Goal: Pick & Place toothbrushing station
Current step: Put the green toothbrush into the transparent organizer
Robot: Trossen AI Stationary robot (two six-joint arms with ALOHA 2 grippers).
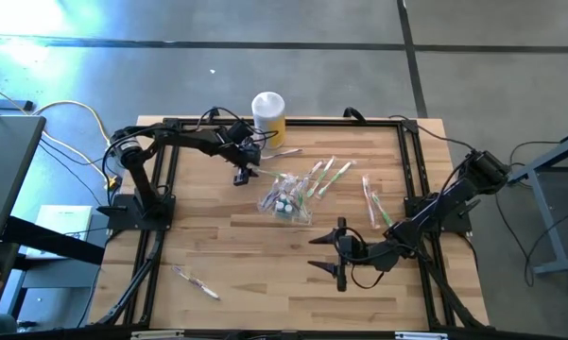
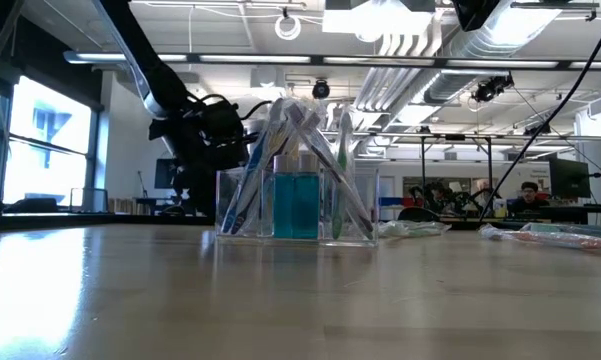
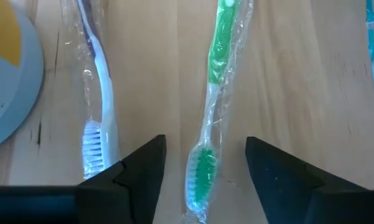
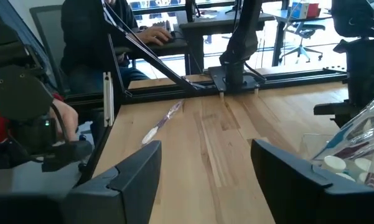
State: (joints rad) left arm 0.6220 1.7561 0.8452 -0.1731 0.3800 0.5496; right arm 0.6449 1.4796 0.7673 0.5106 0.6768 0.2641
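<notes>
Right gripper: waits at the near side of the table, fingers wide apart and holding nothing.
Loose toothbrush: lies alone near the front left, well apart from the rest.
Toothbrushing station: clear container at mid-table, brushes standing in it; not touched by either arm.
Left gripper: is down at table level behind and left of the station, fingers apart with a wrapped green toothbrush lying between them, not clamped.
Yellow jar: at the far edge, just beyond the left gripper.
Step in hand: probably lining up on the green toothbrush, not on the station itself.
Next move calls for: closing on the brush.
View differences: the left wrist and high views show a white toothbrush beside the green one; the low view alone shows blue liquid in the station.
</notes>
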